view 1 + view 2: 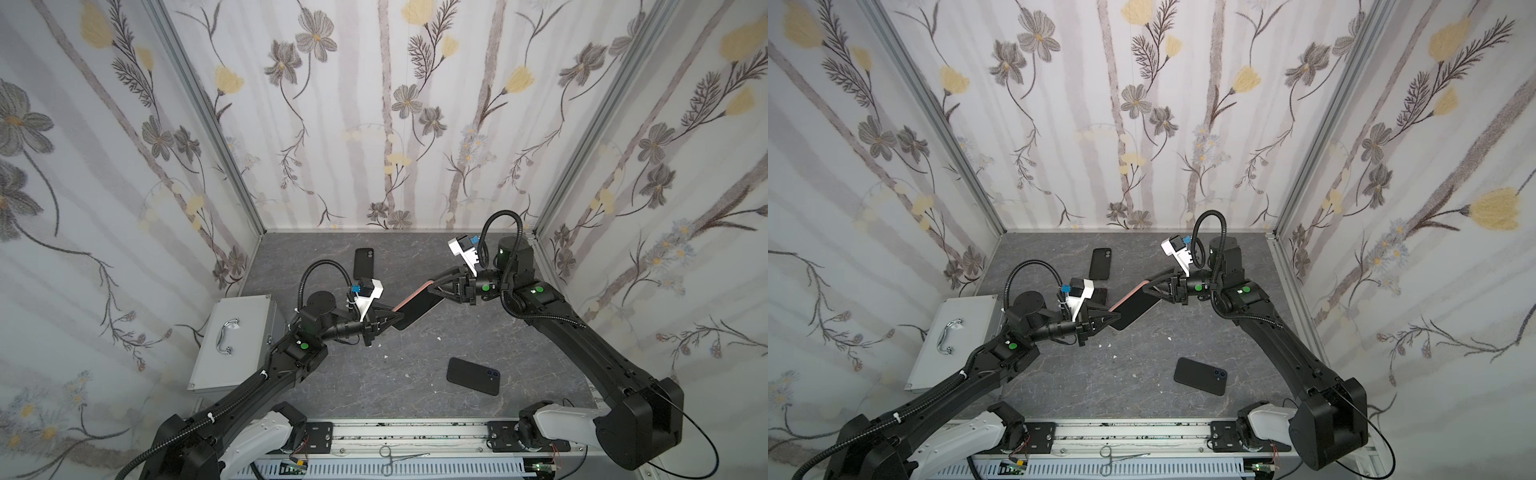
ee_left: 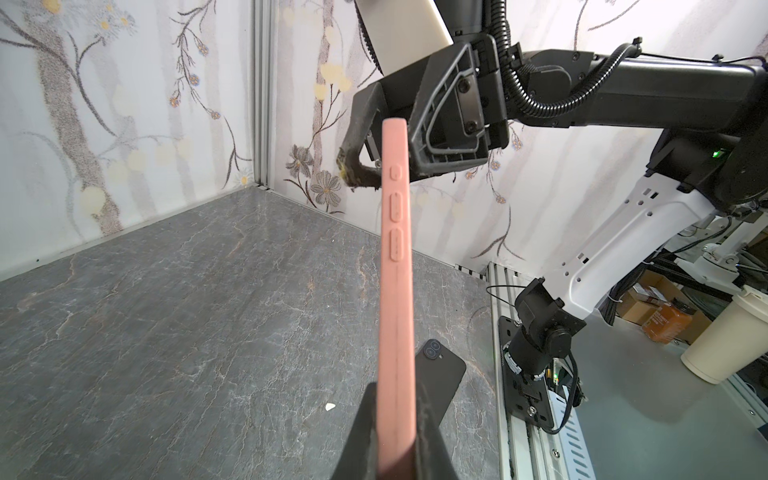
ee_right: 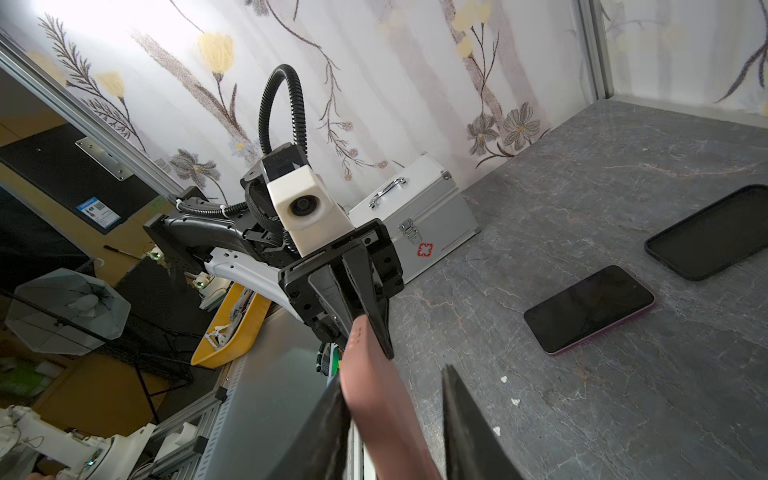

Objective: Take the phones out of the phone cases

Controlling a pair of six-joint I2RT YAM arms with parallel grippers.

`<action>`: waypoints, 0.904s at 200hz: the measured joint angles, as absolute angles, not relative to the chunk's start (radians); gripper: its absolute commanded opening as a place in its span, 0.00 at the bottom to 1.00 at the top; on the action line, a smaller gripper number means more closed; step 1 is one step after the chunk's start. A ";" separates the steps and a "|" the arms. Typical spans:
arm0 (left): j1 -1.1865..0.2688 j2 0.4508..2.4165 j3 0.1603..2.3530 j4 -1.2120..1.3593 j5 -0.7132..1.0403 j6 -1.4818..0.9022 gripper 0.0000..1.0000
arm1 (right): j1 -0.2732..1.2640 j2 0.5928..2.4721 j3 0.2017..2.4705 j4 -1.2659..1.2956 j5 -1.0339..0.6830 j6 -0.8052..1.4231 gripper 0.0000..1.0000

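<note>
- the phone point(image 1: 417, 311) is in its pink phone case point(image 1: 409, 298), up in the air over the middle of the surface point(image 1: 374, 386).
- the left hand point(image 1: 395, 319) pinches the case's 8 o'clock end tight, to keep it steady.
- the right hand point(image 1: 433, 286) sits loosely around the 2 o'clock end, with a gap at one finger. i think it is there to peel the case off.

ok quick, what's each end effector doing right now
left end effector: shut on the pink case.
right end effector: open, jaws around the case's other end, gap on one side.

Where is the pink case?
The pink case hangs mid-air, central in both top views, held by the left gripper, its far end inside the right gripper.
</note>
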State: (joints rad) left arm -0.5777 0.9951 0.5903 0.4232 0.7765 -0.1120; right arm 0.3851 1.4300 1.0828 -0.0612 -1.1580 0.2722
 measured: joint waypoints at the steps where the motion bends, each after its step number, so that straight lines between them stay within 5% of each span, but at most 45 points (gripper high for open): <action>1: -0.578 0.995 0.590 0.423 0.776 -0.112 0.00 | 0.385 1.430 1.082 -0.059 -1.159 0.276 0.42; 64: -0.579 0.990 0.590 0.430 0.771 -0.112 0.00 | 0.384 1.410 1.041 0.064 -1.188 0.386 0.46; 181: -0.607 0.971 0.571 0.437 0.733 -0.097 0.00 | 0.389 1.409 1.020 0.130 -1.198 0.469 0.29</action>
